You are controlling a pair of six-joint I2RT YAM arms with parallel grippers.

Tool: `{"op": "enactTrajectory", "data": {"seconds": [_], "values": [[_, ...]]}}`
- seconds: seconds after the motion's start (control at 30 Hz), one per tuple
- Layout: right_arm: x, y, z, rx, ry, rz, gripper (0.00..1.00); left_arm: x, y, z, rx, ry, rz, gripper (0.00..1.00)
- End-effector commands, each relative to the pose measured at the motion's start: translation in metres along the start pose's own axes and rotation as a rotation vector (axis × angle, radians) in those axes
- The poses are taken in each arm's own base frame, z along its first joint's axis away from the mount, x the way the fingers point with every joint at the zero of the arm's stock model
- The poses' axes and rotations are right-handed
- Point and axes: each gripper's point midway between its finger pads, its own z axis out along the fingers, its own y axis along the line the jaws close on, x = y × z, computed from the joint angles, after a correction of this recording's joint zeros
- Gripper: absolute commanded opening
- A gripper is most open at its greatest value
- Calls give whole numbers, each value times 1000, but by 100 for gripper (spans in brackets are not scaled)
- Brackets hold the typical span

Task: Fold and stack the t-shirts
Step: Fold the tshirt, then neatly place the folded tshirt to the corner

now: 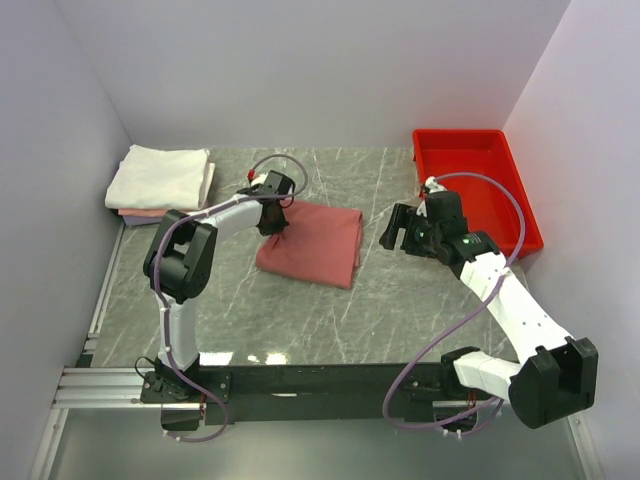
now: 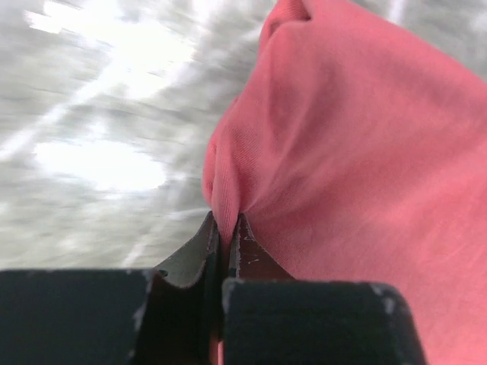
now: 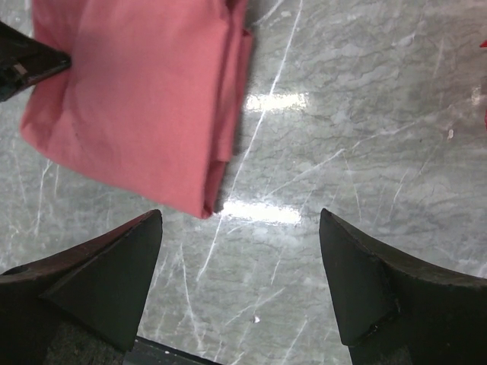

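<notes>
A folded dusty salmon-red t-shirt [image 1: 315, 243] lies on the marble table in the middle. My left gripper [image 1: 274, 222] is shut on its left edge; the left wrist view shows the red cloth [image 2: 358, 137] pinched between the fingers [image 2: 247, 251]. My right gripper [image 1: 398, 232] is open and empty, hovering just right of the shirt; in the right wrist view the shirt [image 3: 137, 99] lies at the upper left, above the gap between the open fingers [image 3: 106, 281]. A stack of folded white and pale pink t-shirts [image 1: 160, 180] sits at the far left.
A rigid bright red plastic tray [image 1: 472, 190] stands at the far right of the table. White walls enclose the table on three sides. An aluminium rail [image 1: 110, 385] runs along the near left edge.
</notes>
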Motion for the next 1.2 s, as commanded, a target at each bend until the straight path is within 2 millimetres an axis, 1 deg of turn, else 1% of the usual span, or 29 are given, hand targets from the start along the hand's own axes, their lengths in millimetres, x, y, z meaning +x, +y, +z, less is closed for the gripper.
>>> {"op": "enactTrajectory", "data": {"seconds": [0.0, 0.07, 0.13, 0.23, 0.37, 0.43, 0.53, 0.6, 0.63, 0.83, 0.93, 0.97, 1.0, 1.03, 1.07, 1.1, 1.13, 1.17], "values": [[-10, -4, 1, 15, -49, -8, 90, -30, 31, -12, -177, -95, 60, 1], [-8, -5, 1, 13, -41, -7, 90, -47, 33, -21, -209, -149, 69, 1], [-9, -6, 1, 19, -42, -2, 90, -58, 35, -29, -225, -180, 99, 1], [-9, -7, 0, 20, -46, -1, 90, -88, 35, -46, -252, -276, 123, 1], [-10, -9, -2, 27, -57, -3, 90, -120, 39, -66, -280, -381, 174, 1], [-10, -10, -3, 29, -58, -2, 90, -132, 42, -73, -287, -401, 229, 1], [-10, -10, -3, 30, -60, -3, 90, -160, 55, -82, -313, -445, 246, 1], [-10, -11, -3, 35, -59, 1, 90, -172, 63, -86, -331, -462, 262, 1], [-11, -11, -3, 35, -58, 0, 90, -182, 69, -91, -334, -475, 256, 1], [-11, -15, -1, 52, -56, 6, 90, -215, 80, -113, -365, -564, 343, 1], [-11, -16, 1, 58, -52, 6, 90, -227, 84, -123, -385, -581, 379, 1], [-11, -17, 2, 62, -51, 9, 90, -236, 85, -129, -387, -596, 362, 1], [-11, -18, 2, 65, -47, 9, 90, -239, 85, -131, -380, -584, 406, 1], [-11, -19, 2, 68, -46, 15, 90, -242, 85, -134, -368, -581, 411, 1], [-10, -19, 3, 69, -41, 14, 90, -249, 89, -140, -362, -583, 405, 1], [-9, -19, 3, 72, -35, 16, 90, -252, 88, -143, -353, -584, 416, 1], [-9, -20, 4, 72, -34, 16, 90, -259, 88, -152, -348, -601, 411, 1], [-9, -19, 3, 71, -35, 13, 90, -262, 90, -155, -353, -605, 415, 1]]}}
